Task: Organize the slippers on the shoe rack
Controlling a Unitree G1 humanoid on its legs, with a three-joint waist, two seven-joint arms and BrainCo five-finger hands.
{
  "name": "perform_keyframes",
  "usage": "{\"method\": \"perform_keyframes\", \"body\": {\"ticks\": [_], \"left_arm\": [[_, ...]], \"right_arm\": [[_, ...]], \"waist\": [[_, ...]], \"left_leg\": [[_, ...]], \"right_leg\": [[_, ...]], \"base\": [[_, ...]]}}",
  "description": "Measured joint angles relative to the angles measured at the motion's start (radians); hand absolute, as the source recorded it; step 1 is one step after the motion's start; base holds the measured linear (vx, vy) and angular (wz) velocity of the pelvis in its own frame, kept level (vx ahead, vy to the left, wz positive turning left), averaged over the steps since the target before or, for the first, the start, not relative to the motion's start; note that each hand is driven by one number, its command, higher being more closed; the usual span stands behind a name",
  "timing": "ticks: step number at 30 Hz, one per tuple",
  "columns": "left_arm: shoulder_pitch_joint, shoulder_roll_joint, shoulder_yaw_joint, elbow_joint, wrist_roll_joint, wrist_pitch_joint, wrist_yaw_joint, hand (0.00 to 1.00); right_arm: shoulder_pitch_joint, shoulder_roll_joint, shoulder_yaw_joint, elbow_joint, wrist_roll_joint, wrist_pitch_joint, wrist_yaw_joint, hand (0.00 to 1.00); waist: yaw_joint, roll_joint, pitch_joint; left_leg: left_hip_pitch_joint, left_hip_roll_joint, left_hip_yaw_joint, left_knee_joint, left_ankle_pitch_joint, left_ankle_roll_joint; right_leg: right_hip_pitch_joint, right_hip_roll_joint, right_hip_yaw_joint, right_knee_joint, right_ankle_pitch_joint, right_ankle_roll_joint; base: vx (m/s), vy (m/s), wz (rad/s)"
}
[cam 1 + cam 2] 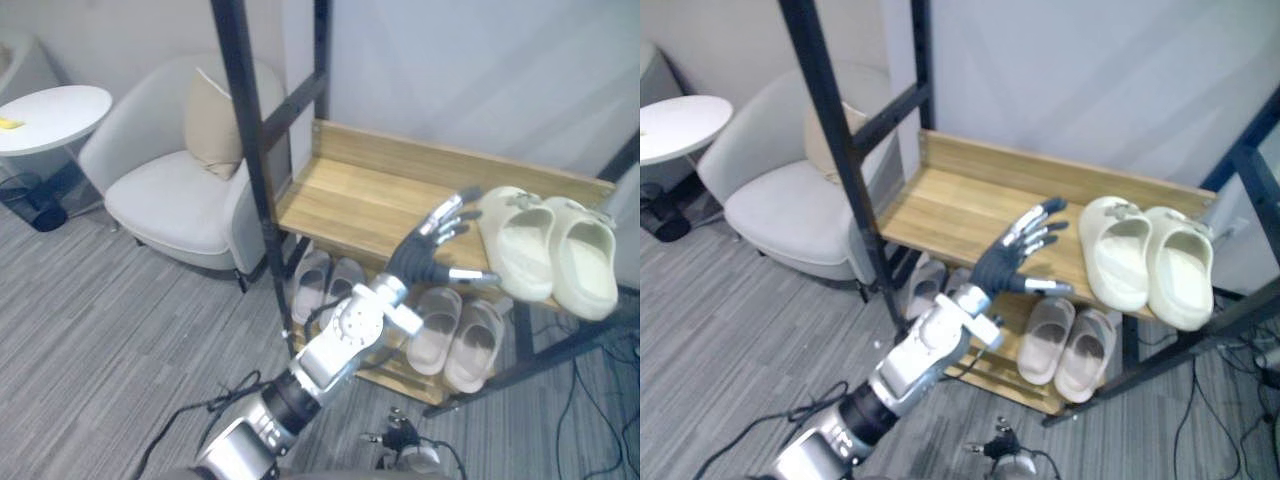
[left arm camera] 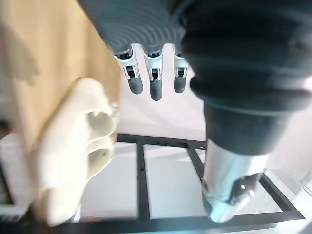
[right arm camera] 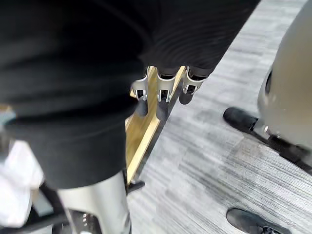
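Fingers (image 1: pixel 452 213) of left hand (image 1: pixel 425 255) splayed, empty, beside chunky cream slippers (image 1: pixel 525 245) on wooden shoe rack (image 1: pixel 350 195); right hand (image 3: pixel 162 92) loose-fingered.

The left hand (image 1: pixel 428 258) has silver fingers (image 1: pixel 447 218) with dark tips, a dark ribbed cover (image 2: pixel 141 24) and a silver-grey arm (image 1: pixel 345 335).

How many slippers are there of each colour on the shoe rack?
Cream slippers: 2
Pale grey slippers: 2
Beige slippers: 2
Total: 6
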Motion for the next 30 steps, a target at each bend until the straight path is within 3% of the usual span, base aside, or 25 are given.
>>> {"method": "perform_keyframes", "body": {"ticks": [5, 7, 10, 16, 19, 30], "left_arm": [[0.207, 0.054, 0.083, 0.165, 0.019, 0.007, -0.044, 0.0], [0.298, 0.068, 0.172, 0.343, 0.096, 0.017, -0.043, 0.0], [0.334, 0.095, 0.228, 0.504, 0.159, 0.024, -0.042, 0.0], [0.39, 0.122, 0.462, 0.833, 0.315, 0.027, -0.003, 0.0], [0.381, 0.128, 0.571, 0.88, 0.337, 0.02, 0.035, 0.0], [0.402, 0.13, 0.703, 0.914, 0.366, 0.018, 0.095, 0.0]], "right_arm": [[-0.005, -0.004, 0.015, 0.001, -0.002, 0.002, -0.001, 0.0], [-0.011, -0.014, 0.014, 0.023, -0.005, -0.002, 0.0, 0.0], [-0.016, -0.016, 0.013, 0.03, -0.006, -0.011, -0.001, 0.0], [-0.032, -0.02, -0.014, 0.086, -0.006, -0.039, 0.002, 0.0], [-0.045, -0.022, -0.029, 0.116, -0.007, -0.04, 0.005, 0.0], [-0.061, -0.039, -0.098, 0.14, -0.009, -0.049, 0.004, 0.0]], "waist": [[-0.003, -0.002, -0.001], [-0.003, -0.011, 0.002], [-0.004, -0.015, 0.004], [-0.006, -0.035, 0.019], [-0.008, -0.043, 0.015], [-0.026, -0.025, 0.02]], "left_leg": [[0.038, 0.002, -0.024, 0.0, 0.0, 0.0], [0.036, 0.003, -0.025, -0.011, 0.006, 0.0], [0.037, 0.003, -0.026, -0.011, 0.009, -0.001], [0.054, 0.0, -0.046, -0.025, 0.016, -0.008], [0.058, 0.0, -0.048, -0.037, 0.017, -0.009], [0.09, 0.004, -0.02, -0.046, 0.012, -0.003]], "right_leg": [[0.06, 0.004, -0.029, -0.001, -0.009, -0.002], [0.059, 0.008, -0.032, -0.004, -0.007, -0.005], [0.059, 0.011, -0.026, -0.008, -0.005, -0.009], [0.075, 0.016, -0.019, -0.008, -0.012, -0.012], [0.076, 0.015, -0.022, -0.008, -0.014, -0.014], [0.077, 0.021, 0.019, -0.001, -0.015, -0.011]], "base": [[-0.05, -0.011, 0.15], [-0.1, -0.017, 0.1], [-0.08, -0.001, -0.01], [-0.04, 0.006, 0.04], [-0.01, 0.015, 0.05], [0.05, 0.034, -0.1]]}}
